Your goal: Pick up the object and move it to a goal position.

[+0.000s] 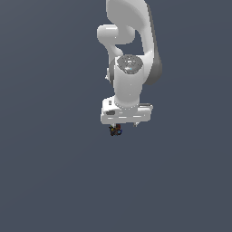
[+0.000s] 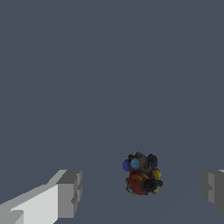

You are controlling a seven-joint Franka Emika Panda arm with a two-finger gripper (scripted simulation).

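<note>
The object [image 2: 141, 174] is a small dark lump with red, orange, yellow and blue specks. In the wrist view it lies on the grey floor between my two grey fingertips [image 2: 70, 192], with a wide gap on each side and nothing touching it. My gripper [image 2: 141, 189] is open. In the exterior view the white arm points straight down, and the object [image 1: 115, 130] peeks out just under the white gripper's [image 1: 122, 123] body, toward the exterior view's left. The fingers are mostly hidden there.
A plain grey-blue floor [image 1: 50, 172] fills both views. No other objects, containers or edges show.
</note>
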